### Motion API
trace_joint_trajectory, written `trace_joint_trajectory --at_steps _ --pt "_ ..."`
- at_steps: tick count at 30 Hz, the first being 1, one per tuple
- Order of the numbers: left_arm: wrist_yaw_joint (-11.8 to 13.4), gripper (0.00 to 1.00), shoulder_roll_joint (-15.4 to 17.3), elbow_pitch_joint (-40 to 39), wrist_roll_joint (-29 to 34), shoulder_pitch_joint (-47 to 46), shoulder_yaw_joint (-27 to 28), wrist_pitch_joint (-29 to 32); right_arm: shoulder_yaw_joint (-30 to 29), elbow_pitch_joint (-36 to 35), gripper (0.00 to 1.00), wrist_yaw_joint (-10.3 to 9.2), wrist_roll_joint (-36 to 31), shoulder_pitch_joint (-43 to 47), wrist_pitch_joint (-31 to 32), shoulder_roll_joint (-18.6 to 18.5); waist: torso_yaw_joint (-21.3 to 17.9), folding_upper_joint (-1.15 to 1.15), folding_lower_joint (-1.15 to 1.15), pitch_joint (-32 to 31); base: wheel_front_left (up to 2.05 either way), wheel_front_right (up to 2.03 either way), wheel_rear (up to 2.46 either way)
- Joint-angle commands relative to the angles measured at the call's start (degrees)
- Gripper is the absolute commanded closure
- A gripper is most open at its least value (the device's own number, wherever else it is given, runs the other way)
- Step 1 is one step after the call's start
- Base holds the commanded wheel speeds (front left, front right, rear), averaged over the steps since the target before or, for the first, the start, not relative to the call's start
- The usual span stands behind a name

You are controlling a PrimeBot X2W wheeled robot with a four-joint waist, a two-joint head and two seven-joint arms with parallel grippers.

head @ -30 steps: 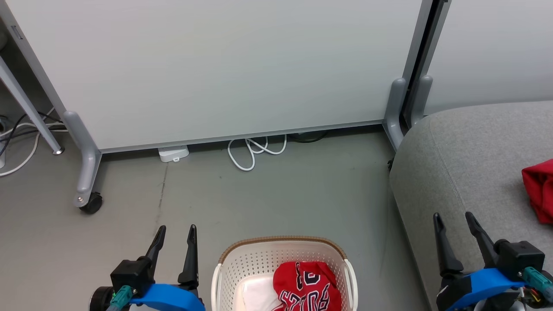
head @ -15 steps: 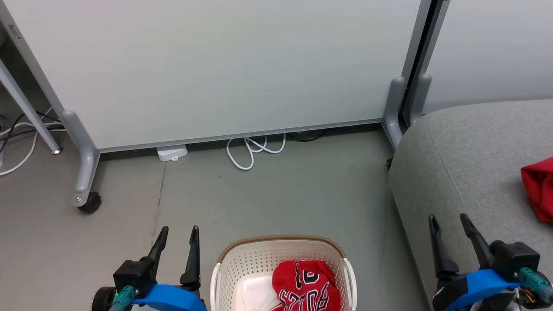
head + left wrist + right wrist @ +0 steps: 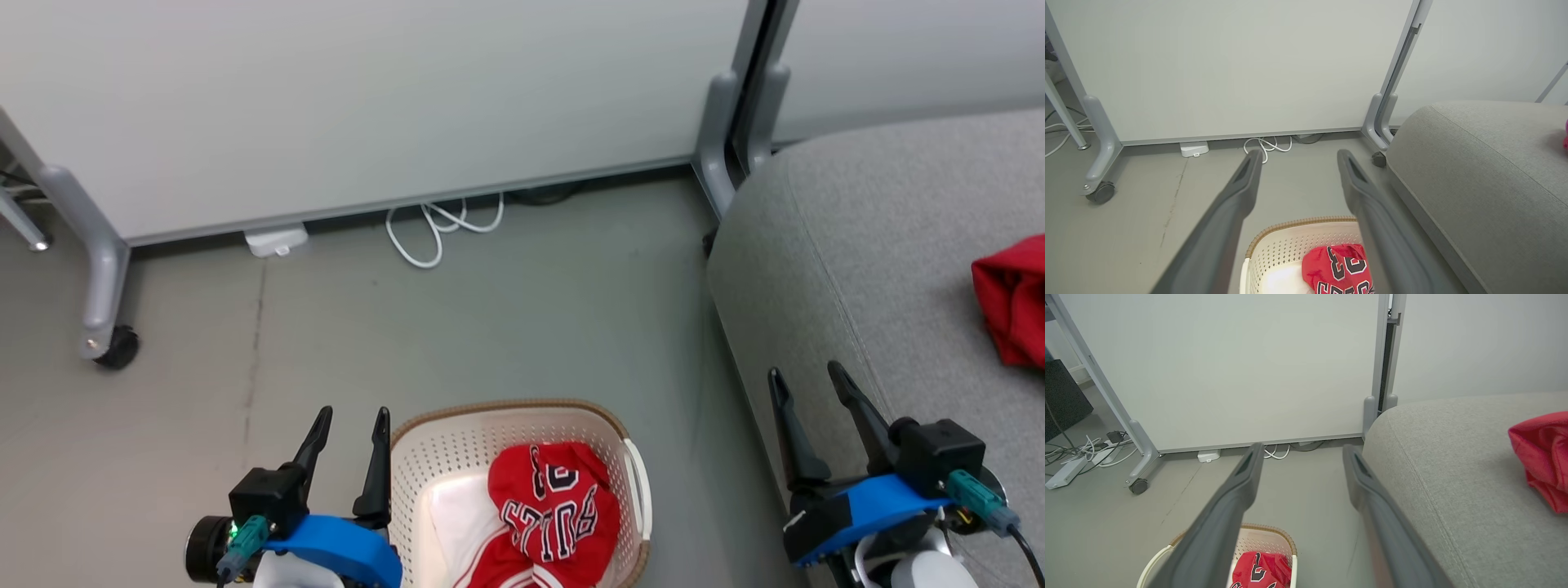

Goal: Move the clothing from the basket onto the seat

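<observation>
Red basketball jersey with black-and-white lettering (image 3: pixel 551 510) is crumpled inside the cream-white perforated plastic basket (image 3: pixel 506 406). Plain red shirt (image 3: pixel 1012 298) lies on the big grey fabric seat (image 3: pixel 857 245), off to the basket's right. Left claw (image 3: pixel 353 412) hangs just left of the basket, right claw (image 3: pixel 804 370) well right of it by the seat edge, both spread wide, empty.

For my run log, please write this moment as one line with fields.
left gripper: open, empty | right gripper: open, empty | jersey: in basket | red shirt: on seat
</observation>
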Motion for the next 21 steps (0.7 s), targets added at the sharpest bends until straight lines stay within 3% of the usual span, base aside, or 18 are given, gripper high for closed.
trace_joint_trajectory --at_steps 1,21 --pt "-0.1 0.0 0.2 0.4 0.1 -1.3 -0.2 -0.2 0.4 -0.2 0.0 0.01 0.2 -1.2 -0.3 0.1 -2.1 0.0 -0.01 3.0 0.0 0.0 0.0" --pt "-0.1 0.0 4.1 13.8 -2.3 -18.5 -9.2 -0.2 7.1 -1.8 0.0 0.01 3.2 -12.7 -4.5 0.1 -12.9 0.0 -0.01 26.5 0.0 0.0 0.0"
